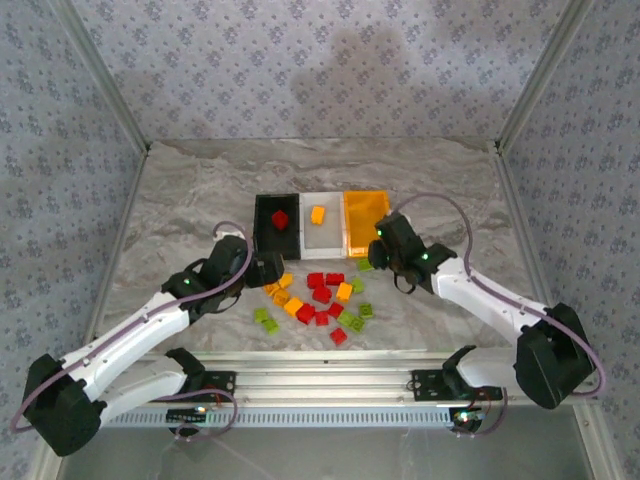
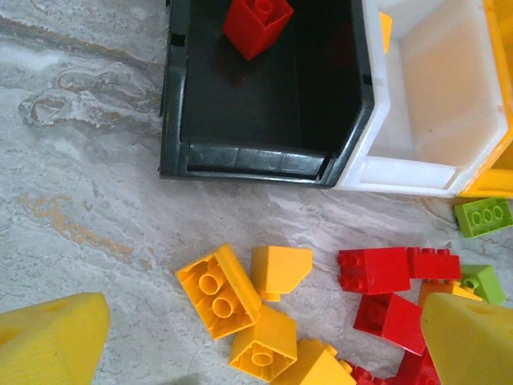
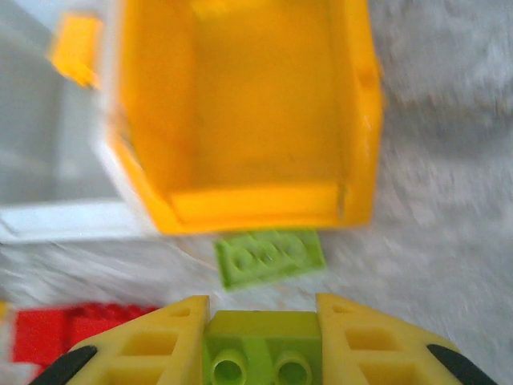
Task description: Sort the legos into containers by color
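Three joined containers stand mid-table: black (image 1: 262, 228), white (image 1: 321, 240), orange (image 1: 366, 222). One red lego (image 1: 280, 219) lies in the black bin and an orange-yellow one (image 1: 318, 214) in the white bin. Loose red, orange-yellow and lime legos (image 1: 320, 295) are scattered in front of the bins. My right gripper (image 1: 378, 252) is shut on a lime green lego (image 3: 260, 341), just short of the orange bin's front wall (image 3: 256, 204). A second lime lego (image 3: 270, 257) lies flat on the table by that wall. My left gripper (image 2: 264, 321) stands open above several orange-yellow legos (image 2: 218, 290).
Patterned walls enclose the marble table (image 1: 180, 200) on three sides. A metal rail (image 1: 330, 385) runs along the near edge between the arm bases. Red legos (image 2: 375, 269) and a lime one (image 2: 483, 216) lie to the right of the left gripper.
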Tool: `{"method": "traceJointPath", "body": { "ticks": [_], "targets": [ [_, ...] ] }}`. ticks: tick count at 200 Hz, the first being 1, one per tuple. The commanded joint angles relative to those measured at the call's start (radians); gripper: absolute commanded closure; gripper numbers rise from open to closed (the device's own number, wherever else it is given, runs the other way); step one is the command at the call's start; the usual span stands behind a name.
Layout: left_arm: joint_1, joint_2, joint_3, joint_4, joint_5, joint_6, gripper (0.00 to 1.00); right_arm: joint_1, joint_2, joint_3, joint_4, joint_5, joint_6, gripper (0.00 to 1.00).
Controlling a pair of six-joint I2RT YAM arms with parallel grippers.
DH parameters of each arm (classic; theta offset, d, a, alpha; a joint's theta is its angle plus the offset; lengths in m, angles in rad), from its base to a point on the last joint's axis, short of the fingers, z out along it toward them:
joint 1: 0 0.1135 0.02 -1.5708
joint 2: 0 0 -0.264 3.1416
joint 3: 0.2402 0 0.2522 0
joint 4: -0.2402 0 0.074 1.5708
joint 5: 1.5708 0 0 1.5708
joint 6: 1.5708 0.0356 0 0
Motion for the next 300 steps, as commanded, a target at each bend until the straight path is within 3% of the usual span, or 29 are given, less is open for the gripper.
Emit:
{"method": "traceJointPath", "body": {
  "ticks": [1,62,96,110,135,157,204,237,257,300],
  "targets": [
    [0.012,-0.018,-0.015,0.007,-0.006,-0.011,0.00,-0.029,0.094,0.125,-0.026,0.025,-0.050,0.72],
    [0.113,-0.055,-0.068,-0.030,0.128,-0.021,0.01,-0.113,0.462,0.396,0.014,0.034,-0.037,0.63],
    [0.117,-0.098,-0.090,-0.046,0.140,0.009,0.01,-0.124,0.544,0.477,0.013,0.017,-0.037,0.40],
    [0.119,-0.099,-0.089,-0.057,0.146,0.021,0.02,-0.122,0.527,0.479,0.030,0.006,-0.042,0.31],
    [0.121,-0.084,-0.087,-0.060,0.169,0.039,0.05,-0.110,0.455,0.450,0.039,-0.014,-0.040,0.26],
    [0.119,-0.055,-0.090,-0.051,0.198,0.053,0.11,-0.082,0.357,0.360,0.076,-0.026,-0.029,0.25],
    [0.103,0.068,-0.100,0.005,0.273,0.059,0.10,-0.028,0.186,0.138,0.121,-0.040,-0.002,0.25],
    [0.038,0.094,-0.104,-0.090,0.235,0.045,0.10,-0.007,0.078,0.013,0.128,-0.029,0.032,0.24],
    [0.005,0.098,-0.141,-0.120,0.234,0.025,0.15,0.000,0.030,-0.046,0.142,-0.027,0.036,0.24],
    [-0.014,0.076,-0.215,-0.078,0.232,-0.010,0.15,0.005,0.000,-0.074,0.139,-0.017,0.052,0.24]
  ]
}}
